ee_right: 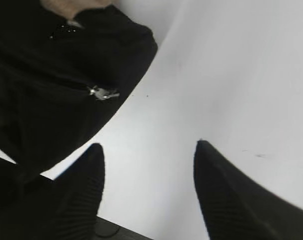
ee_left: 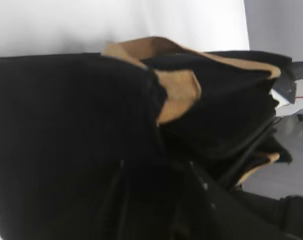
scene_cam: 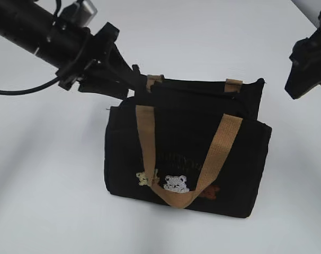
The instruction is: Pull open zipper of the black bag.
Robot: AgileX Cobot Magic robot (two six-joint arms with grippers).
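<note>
Standing on the white desk (scene_cam: 44, 159): bag (scene_cam: 187, 159), upright | zipper (ee_right: 104, 93) pull seen at top-edge end | right gripper (ee_right: 149, 165) fingers spread wide, empty, apart from bag | left gripper (scene_cam: 130, 79) at bag's rear top corner, fingers partly open

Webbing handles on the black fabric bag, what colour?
Tan webbing handles, clearest in the exterior view.

1. The black bag (scene_cam: 229, 159) carries tan handles (scene_cam: 147, 143).
2. White, cream and brown embroidered bears (scene_cam: 176, 183) mark its front.
3. A silver-grey pull tab (ee_right: 103, 93) hangs on the black zipper (ee_right: 56, 82).
4. The counter (scene_cam: 44, 185) is white.
</note>
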